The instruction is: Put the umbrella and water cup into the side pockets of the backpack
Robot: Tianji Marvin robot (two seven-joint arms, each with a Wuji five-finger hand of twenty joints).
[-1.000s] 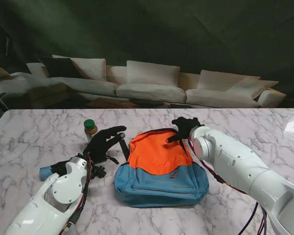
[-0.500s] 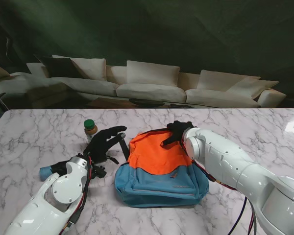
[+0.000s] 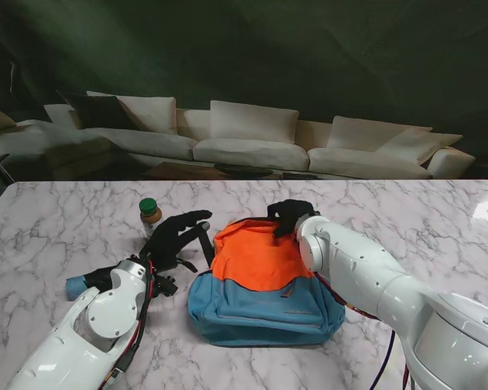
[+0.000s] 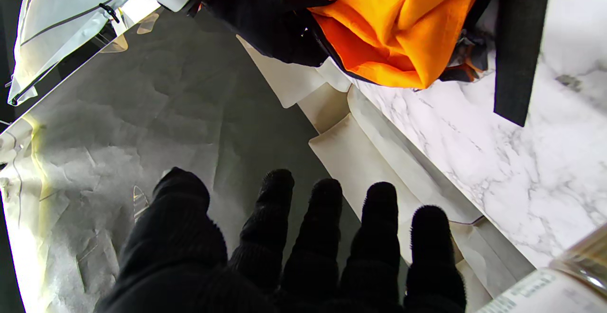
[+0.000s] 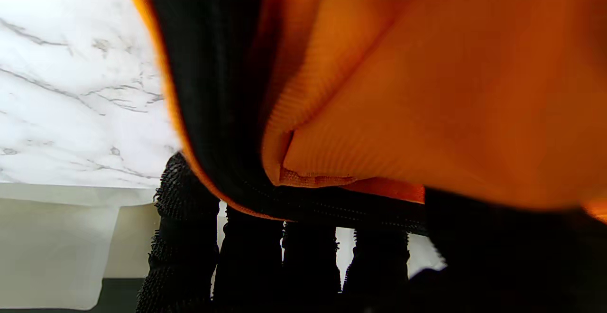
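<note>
Backpack (image 3: 264, 280) lies flat mid-bench (image 3: 57, 211), orange panel on the far half, blue on the near half, black straps (image 3: 202, 244) trailing off its left side. Soft thin fabric, folds and bunches in the wrist views, so it likely slides and collapses if pushed; better to pinch the top rim or a pocket edge than press on the panel. Side pockets not clearly visible from here. Cup (image 3: 150, 214), a small bottle with green cap, stands upright far-left of the backpack, just beyond the left hand; looks rigid and light, probably smooth-sided, so wrap the body below the cap. Umbrella (image 3: 80, 283), blue end poking out left of the left forearm, mostly hidden by the arm; likely a stiff folded cylinder with a slick sleeve, take it mid-length. Right hand (image 3: 288, 217) sits on the backpack's far top edge, fingers (image 5: 187, 237) curled under the black zipper rim with orange cloth bunched over them; it appears to be gripping that edge. Left hand (image 3: 172, 236) hovers between cup and backpack, over the straps, fingers (image 4: 277, 218) spread and extended, holding nothing. Neither cup nor umbrella is in a pocket yet.
</note>
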